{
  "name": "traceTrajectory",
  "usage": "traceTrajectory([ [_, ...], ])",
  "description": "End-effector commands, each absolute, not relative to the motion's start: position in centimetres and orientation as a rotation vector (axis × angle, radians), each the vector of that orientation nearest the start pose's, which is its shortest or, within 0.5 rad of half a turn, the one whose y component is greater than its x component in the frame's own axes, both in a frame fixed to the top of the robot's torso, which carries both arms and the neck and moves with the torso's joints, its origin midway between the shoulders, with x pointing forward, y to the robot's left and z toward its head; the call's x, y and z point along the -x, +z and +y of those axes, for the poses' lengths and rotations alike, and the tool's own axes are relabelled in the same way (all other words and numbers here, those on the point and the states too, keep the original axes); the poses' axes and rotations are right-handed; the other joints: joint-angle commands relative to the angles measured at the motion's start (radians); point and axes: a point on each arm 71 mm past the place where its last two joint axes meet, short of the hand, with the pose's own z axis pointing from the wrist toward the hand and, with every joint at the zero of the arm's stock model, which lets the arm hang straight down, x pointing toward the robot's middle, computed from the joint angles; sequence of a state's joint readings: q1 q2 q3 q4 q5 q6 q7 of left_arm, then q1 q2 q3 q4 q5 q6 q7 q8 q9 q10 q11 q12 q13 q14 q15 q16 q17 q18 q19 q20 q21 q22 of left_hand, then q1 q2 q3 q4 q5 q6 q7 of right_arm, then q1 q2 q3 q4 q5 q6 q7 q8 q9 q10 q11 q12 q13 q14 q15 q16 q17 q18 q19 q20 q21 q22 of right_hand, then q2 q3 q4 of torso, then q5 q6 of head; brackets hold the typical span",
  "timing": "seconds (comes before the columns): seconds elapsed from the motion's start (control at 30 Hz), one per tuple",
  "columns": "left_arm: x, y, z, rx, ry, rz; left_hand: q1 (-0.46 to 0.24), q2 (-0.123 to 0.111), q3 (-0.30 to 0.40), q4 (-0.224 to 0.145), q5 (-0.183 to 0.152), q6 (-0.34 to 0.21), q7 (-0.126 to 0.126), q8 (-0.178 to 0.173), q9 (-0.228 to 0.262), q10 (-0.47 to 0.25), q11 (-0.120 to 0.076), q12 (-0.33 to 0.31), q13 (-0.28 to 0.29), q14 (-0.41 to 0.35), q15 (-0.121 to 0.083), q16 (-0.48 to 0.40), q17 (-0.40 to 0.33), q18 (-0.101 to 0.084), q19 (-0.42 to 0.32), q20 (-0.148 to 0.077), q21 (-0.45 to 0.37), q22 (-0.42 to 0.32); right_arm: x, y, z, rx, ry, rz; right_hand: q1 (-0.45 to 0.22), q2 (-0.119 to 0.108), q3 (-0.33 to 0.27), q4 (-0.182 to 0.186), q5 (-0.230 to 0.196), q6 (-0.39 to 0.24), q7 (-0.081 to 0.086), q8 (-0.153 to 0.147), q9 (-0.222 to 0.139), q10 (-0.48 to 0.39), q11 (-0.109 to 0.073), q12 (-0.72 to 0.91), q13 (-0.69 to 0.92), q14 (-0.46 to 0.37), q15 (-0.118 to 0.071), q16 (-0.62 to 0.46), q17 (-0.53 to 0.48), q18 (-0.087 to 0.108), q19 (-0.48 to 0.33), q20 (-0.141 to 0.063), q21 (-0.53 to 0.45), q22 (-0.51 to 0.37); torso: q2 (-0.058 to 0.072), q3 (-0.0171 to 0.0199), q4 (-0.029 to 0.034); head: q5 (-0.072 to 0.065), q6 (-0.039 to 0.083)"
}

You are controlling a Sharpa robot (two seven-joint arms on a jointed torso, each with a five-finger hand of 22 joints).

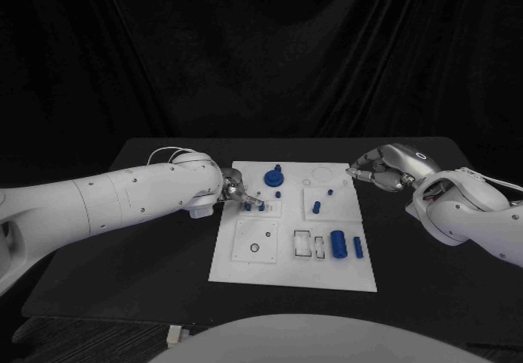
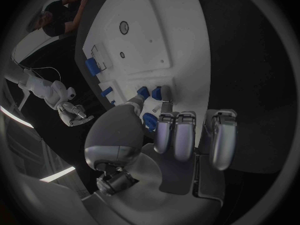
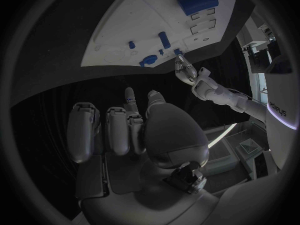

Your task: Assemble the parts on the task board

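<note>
Head view showed the task board (image 1: 253, 265) lying flat in the middle of the black table (image 1: 142, 257), reaching from near the robot to well past mid-table. Nearest the robot, a large blue cylinder (image 1: 339, 245) and a slim blue bar (image 1: 357, 246) lay loose on the board's near right section, just beside two rectangular recesses (image 1: 308, 246). To their left sat a square panel with a ring-shaped hole (image 1: 255, 246) with nothing in it.

Farther in, a short blue peg (image 1: 316, 206) lay on the right-hand panel, and a smaller blue piece (image 1: 278, 194) stood near the board's middle. At the far end, a round blue part with a stub on top (image 1: 273, 178) appeared seated in the board.

The left hand (image 1: 233, 190) worked over the board's left edge, its index fingertip at a small blue peg (image 1: 261, 205); whether that peg was already in its hole cannot be determined. The right hand (image 1: 384, 171) hovered beyond the far right corner, fingers curled in and holding nothing.

Judged from this layout, assembly was at an early stage: at most one or two parts seated, several loose parts and vacant recesses remaining.
</note>
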State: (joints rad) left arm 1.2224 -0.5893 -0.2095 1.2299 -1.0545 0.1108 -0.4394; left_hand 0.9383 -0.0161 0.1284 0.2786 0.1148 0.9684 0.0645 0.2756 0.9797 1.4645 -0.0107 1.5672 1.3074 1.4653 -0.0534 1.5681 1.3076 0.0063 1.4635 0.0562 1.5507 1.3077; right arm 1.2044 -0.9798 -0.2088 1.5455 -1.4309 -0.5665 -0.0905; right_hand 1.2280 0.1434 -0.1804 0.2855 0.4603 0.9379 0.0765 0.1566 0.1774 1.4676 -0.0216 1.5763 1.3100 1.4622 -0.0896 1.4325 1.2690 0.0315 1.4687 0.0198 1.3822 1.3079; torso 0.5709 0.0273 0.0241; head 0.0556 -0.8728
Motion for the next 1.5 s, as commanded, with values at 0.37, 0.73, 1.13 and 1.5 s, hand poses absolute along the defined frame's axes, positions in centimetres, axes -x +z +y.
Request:
traceTrajectory([
  [0.37,-49.9,-28.5,18.0,0.115,-0.408,2.365,-0.086,0.053,-0.127,0.016,0.158,-0.035,0.005,0.025,0.027,0.106,0.012,0.004,0.263,0.106,0.01,0.003,0.263,0.003,0.083,0.012,-0.015,0.25,-45.6,-22.5,-26.7,0.046,0.526,1.608,0.012,0.001,-0.001,-0.006,0.003,0.003,0.003,-0.005,-0.001,0.103,0.006,-0.005,0.261,0.057,0.006,-0.003,-0.001,0.016,0.038,0.006,-0.006,0.2,0.0,0.0,0.0003,0.006,0.0],
  [0.73,-50.1,-28.0,18.0,0.13,-0.489,2.279,-0.197,0.149,-0.255,0.015,-0.004,-0.041,0.006,0.05,0.046,0.106,0.014,0.004,0.263,0.106,0.012,0.003,0.263,0.004,0.081,0.014,-0.017,0.249,-45.6,-22.6,-26.8,0.046,0.525,1.608,0.013,0.001,-0.001,-0.005,0.004,0.003,0.003,-0.005,-0.001,0.103,0.007,-0.005,0.261,0.058,0.006,-0.003,0.0,0.016,0.038,0.006,-0.006,0.2,0.0,-0.0003,0.0005,0.004,0.0],
  [1.13,-49.9,-27.5,18.4,0.151,-0.529,2.216,-0.074,0.214,-0.306,0.007,0.207,-0.049,0.003,0.066,0.056,0.106,0.011,0.004,0.263,0.106,0.01,0.003,0.263,0.004,0.08,0.013,-0.017,0.249,-45.6,-22.6,-26.8,0.046,0.524,1.609,0.013,0.002,-0.001,-0.004,0.003,0.003,0.003,-0.005,-0.001,0.103,0.007,-0.005,0.261,0.057,0.007,-0.004,-0.001,0.016,0.038,0.006,-0.006,0.2,0.0,0.0002,-0.0001,0.003,0.0],
  [1.5,-49.6,-27.1,19.2,0.179,-0.497,2.211,0.03,0.183,-0.312,0.007,0.3,-0.045,-0.005,0.086,0.067,0.106,0.005,0.004,0.263,0.106,0.005,0.003,0.263,0.003,0.084,0.009,-0.011,0.251,-45.6,-22.6,-26.8,0.046,0.525,1.608,0.013,0.002,-0.001,-0.004,0.003,0.003,0.003,-0.005,-0.001,0.103,0.007,-0.005,0.261,0.057,0.007,-0.004,-0.001,0.016,0.038,0.006,-0.006,0.2,0.0,0.0,0.0002,0.006,0.0],
])
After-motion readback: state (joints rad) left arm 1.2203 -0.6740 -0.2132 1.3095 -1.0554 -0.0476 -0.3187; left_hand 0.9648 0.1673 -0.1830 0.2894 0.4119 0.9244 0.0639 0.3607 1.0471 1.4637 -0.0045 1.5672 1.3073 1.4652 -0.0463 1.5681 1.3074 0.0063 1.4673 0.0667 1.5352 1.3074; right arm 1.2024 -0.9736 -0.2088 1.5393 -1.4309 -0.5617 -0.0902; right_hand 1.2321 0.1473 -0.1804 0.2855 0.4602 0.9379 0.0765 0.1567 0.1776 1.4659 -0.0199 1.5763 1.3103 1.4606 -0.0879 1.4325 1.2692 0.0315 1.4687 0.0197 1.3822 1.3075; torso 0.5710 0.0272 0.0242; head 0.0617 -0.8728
